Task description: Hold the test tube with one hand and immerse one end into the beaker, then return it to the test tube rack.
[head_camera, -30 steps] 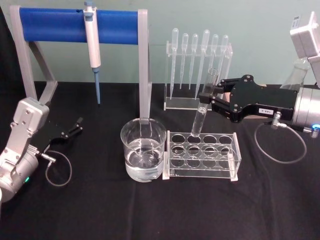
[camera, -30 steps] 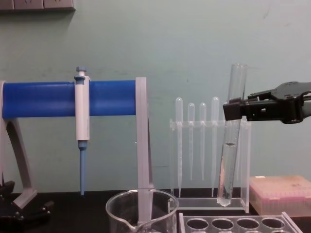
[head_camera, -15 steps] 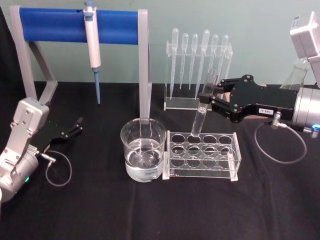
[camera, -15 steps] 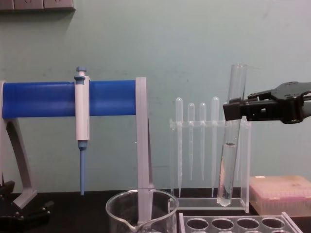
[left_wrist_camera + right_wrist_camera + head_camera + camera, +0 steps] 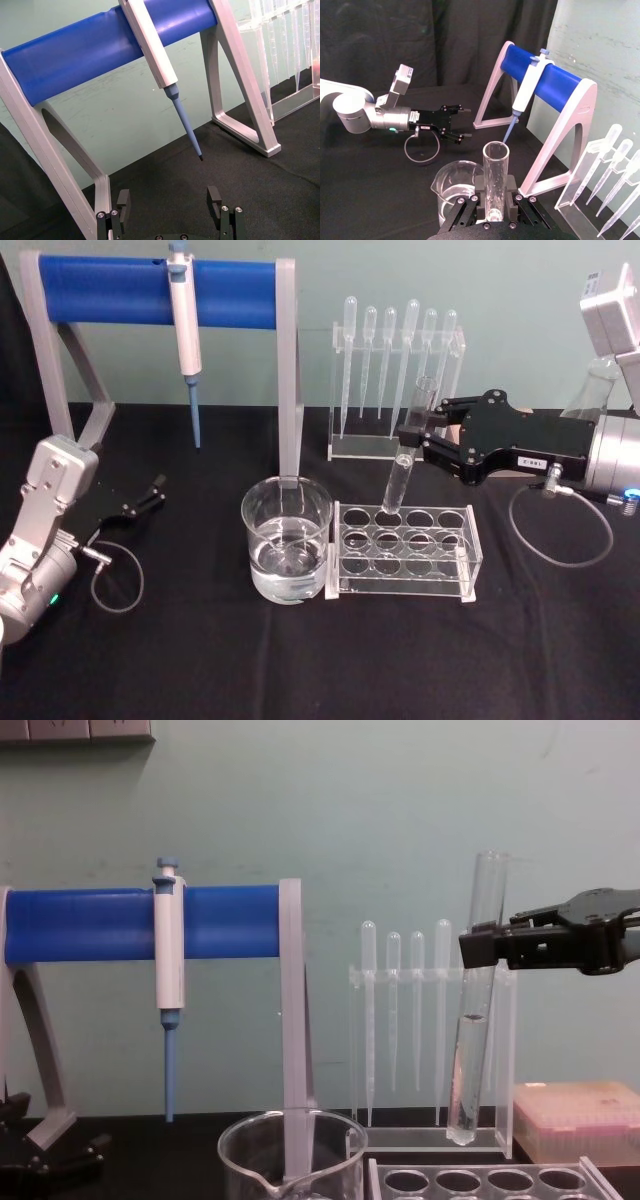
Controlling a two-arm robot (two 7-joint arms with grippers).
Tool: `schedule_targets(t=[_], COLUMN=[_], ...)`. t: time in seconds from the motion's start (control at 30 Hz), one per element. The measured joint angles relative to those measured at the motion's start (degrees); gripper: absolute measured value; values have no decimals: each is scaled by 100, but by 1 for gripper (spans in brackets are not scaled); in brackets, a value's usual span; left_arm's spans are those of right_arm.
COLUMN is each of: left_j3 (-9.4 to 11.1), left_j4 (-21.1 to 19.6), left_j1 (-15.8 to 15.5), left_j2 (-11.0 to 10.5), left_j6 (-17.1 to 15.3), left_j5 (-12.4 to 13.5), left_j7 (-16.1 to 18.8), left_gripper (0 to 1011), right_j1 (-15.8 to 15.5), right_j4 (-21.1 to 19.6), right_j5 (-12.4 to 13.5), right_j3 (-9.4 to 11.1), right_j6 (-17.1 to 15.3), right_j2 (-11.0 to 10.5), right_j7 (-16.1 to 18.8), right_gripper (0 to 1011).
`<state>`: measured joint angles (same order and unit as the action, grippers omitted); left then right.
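The test tube [image 5: 398, 480], tilted, hangs just above a rear hole of the rack [image 5: 470, 565] at the middle of the table [image 5: 300, 670], clamped in the right gripper [image 5: 412, 440]. This is likely the carry. The next move calls for going left over the adjoining beaker [image 5: 287, 540], then down. The left gripper [image 5: 150, 492] rests spread open near the table's left edge.
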<state>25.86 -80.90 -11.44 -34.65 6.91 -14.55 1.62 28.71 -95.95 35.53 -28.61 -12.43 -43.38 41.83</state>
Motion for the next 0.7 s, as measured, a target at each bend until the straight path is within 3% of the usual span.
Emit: schedule_targets(t=[0.7], left_j3=[0], left_j4=[0], left_j1=[0], left_j2=[0], left_j6=[0], left_j5=[0], left_j7=[0], left_gripper=[1000], right_j1=[0], right_j4=[0], right_j5=[0], right_j3=[0], right_j6=[0], right_j2=[0], right_j7=[0], right_gripper=[241])
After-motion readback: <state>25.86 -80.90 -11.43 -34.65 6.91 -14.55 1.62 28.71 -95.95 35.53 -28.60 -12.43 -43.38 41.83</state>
